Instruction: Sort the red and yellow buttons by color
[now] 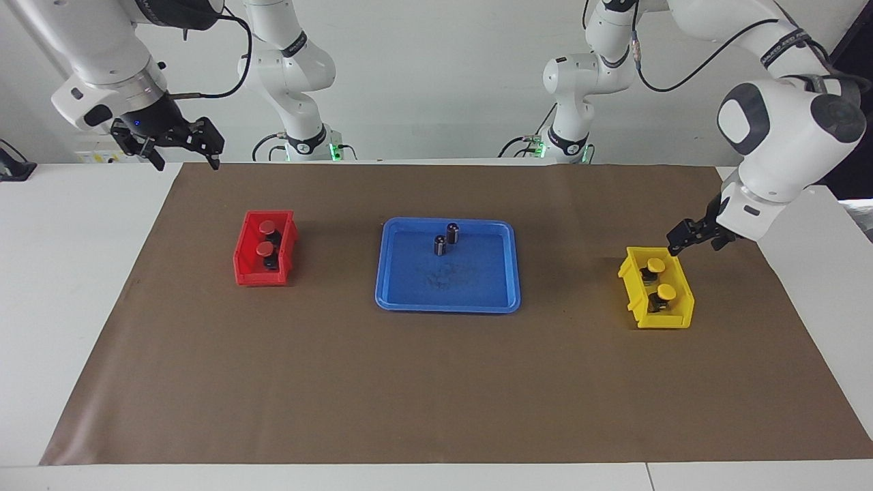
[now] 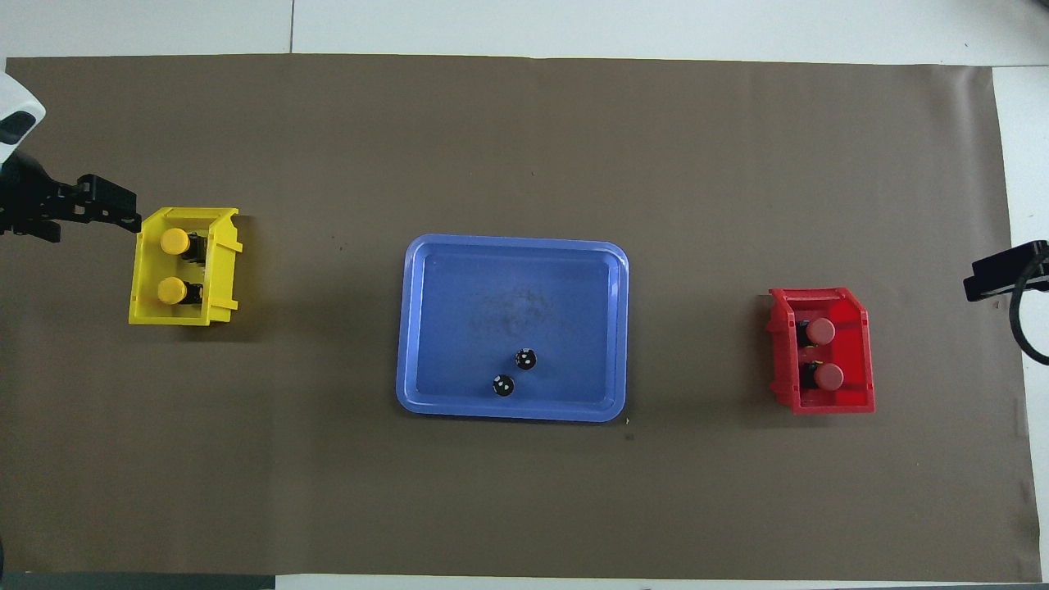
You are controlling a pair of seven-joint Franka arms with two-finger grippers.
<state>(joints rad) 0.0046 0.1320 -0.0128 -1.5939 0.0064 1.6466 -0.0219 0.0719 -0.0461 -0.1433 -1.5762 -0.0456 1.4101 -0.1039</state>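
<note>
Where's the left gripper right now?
In the facing view, the left gripper hangs empty just above the yellow bin, at its edge nearest the robots, toward the left arm's end of the table.

No text, label, brand, number or sign is showing legibly anywhere; the black band on the left arm [image 1: 783, 39] is carrying print too small to read.

Robotics lab: white worktop [image 1: 68, 286] under a brown mat [image 1: 436, 382], two white robot arms [image 1: 293, 68] bolted at its edge, cables trailing, plain white wall [image 1: 436, 75] above them.
</note>
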